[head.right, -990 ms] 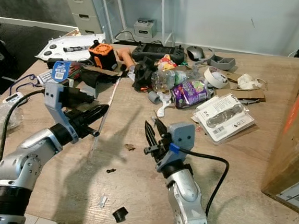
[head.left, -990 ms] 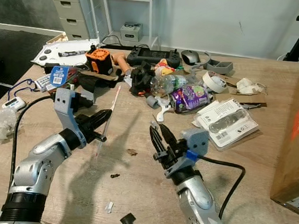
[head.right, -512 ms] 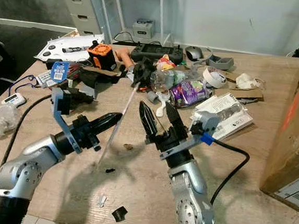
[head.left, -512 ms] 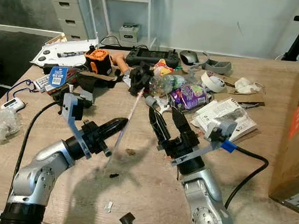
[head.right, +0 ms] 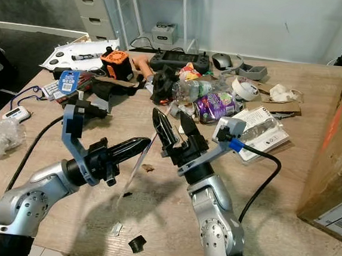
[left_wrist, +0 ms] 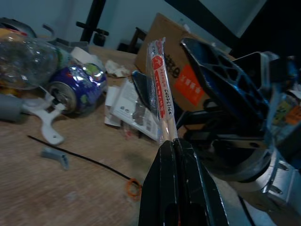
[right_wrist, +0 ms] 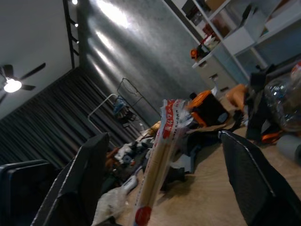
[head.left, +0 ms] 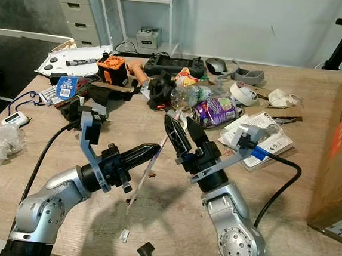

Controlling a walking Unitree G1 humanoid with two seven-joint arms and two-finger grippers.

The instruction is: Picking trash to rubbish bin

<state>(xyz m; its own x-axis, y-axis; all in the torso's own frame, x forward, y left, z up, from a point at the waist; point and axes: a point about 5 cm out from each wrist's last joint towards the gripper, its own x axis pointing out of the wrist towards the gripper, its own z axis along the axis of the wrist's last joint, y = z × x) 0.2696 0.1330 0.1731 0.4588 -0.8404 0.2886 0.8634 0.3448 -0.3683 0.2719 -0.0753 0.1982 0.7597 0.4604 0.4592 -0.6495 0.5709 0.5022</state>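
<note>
Chopsticks packet (left_wrist: 161, 94) is pinched in left gripper (left_wrist: 175, 143) jaws, its print blurred; right gripper (head.left: 181, 135) jaws spread.

Bright, even light; soft shadows

The wrapped chopsticks (left_wrist: 161, 94) are pale wood in a clear sleeve with a red-and-white printed end. Both grippers — left gripper (head.left: 151, 151), right gripper (head.left: 181, 135) — have black fingers on silver arms. The crushed can (head.left: 215, 111) is purple; the cardboard box (head.left: 341, 137) is brown with an orange label; the tabletop (head.left: 297, 193) is light wood-grain.
</note>
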